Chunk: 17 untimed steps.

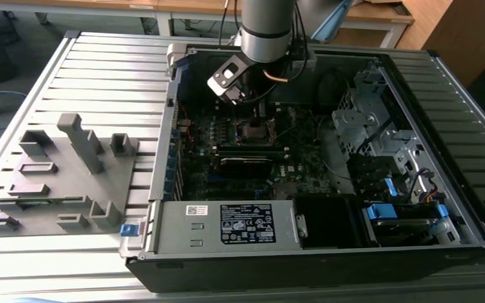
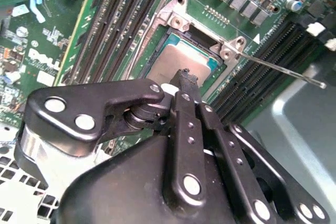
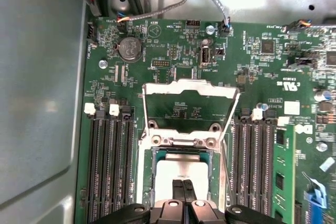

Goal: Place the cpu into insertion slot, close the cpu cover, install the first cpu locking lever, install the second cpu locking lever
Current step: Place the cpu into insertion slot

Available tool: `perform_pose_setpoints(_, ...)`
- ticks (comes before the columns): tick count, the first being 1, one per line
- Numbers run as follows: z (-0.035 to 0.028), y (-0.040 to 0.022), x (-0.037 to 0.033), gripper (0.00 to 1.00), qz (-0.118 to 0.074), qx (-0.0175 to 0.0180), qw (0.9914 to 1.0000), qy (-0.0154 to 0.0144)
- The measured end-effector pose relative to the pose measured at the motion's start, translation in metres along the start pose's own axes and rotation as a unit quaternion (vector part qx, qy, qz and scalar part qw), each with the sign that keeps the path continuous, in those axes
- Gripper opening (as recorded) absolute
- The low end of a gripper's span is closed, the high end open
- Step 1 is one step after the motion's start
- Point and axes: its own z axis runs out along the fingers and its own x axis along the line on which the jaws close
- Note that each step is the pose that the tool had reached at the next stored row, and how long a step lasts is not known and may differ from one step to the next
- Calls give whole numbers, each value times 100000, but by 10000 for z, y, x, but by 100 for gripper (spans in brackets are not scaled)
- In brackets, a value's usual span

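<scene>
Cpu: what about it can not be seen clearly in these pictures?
- First wrist view: the gripper covers one edge of the cpu, so full seating in the slot is unclear.
- Second wrist view: the gripper hides part of the cpu; whether it touches cannot be told.
- Exterior view: the cpu is too small to make out.

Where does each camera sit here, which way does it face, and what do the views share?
Exterior view: off the arm, high, looking down into the open computer case; the arm reaches in.
First wrist view: on the wrist, facing the motherboard squarely; the gripper shows over the cpu, cpu cover raised.
Second wrist view: on the wrist, looking slantwise past the gripper's linkage at the cpu.
Shared: both wrist views show the shut gripper tip over the cpu in the insertion slot.
</scene>
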Motion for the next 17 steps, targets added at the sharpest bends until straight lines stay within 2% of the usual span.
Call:
perform_pose_setpoints(4,-69,3,0,11,0,-1,100000,1)
perform_pose_setpoints(17,-121,6,0,11,5,1,100000,-4)
